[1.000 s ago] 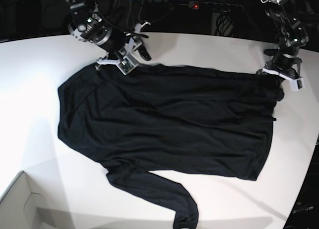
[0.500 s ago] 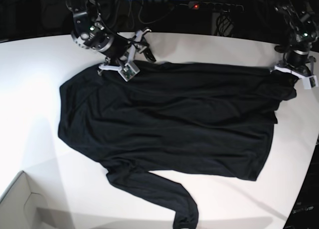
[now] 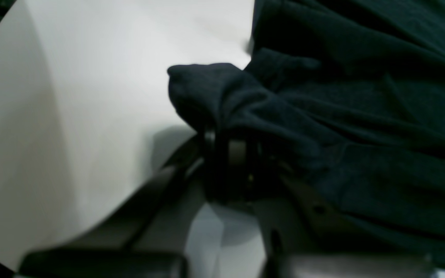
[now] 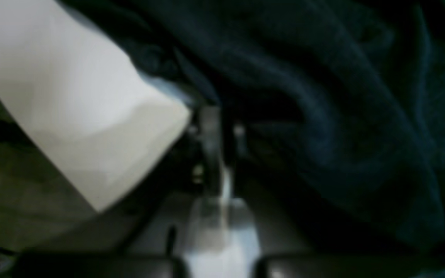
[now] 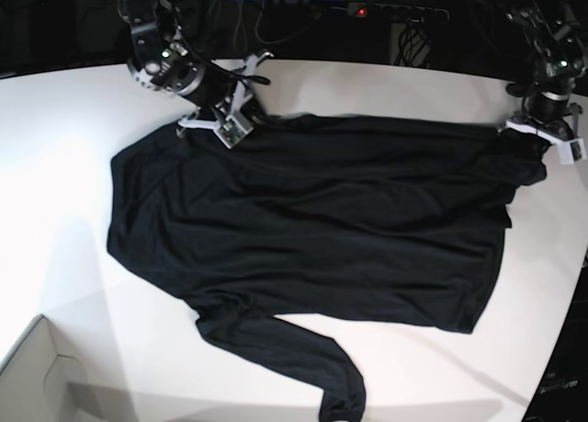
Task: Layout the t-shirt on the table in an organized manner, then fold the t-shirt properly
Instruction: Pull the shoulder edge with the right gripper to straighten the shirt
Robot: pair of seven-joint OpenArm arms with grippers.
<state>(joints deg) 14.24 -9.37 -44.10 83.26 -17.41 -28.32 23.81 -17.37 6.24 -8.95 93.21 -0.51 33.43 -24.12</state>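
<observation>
Black fabric of the t-shirt (image 5: 303, 220) is being held along its far edge by both arms, spread over the white desk (image 5: 73, 146) with its body lying mostly flat and one long sleeve trailing toward the near edge. Compared with a second ago, the right gripper (image 5: 241, 109), then standing open just above the far edge near the shoulder, is now being seen pressed together on a fold of cloth there; the right wrist view, though blurred, is showing the jaws shut with dark fabric bunched at them. The left gripper (image 5: 531, 132) has been carried outward and back since then, and is being kept pinched on the hem corner, a lump of cloth being visible at its tip in the left wrist view (image 3: 222, 116). The far edge is consequently being drawn straighter between the two grips. Laying out is judged nearly complete; the loose sleeve is still awaiting arrangement, and folding is not yet being begun.
</observation>
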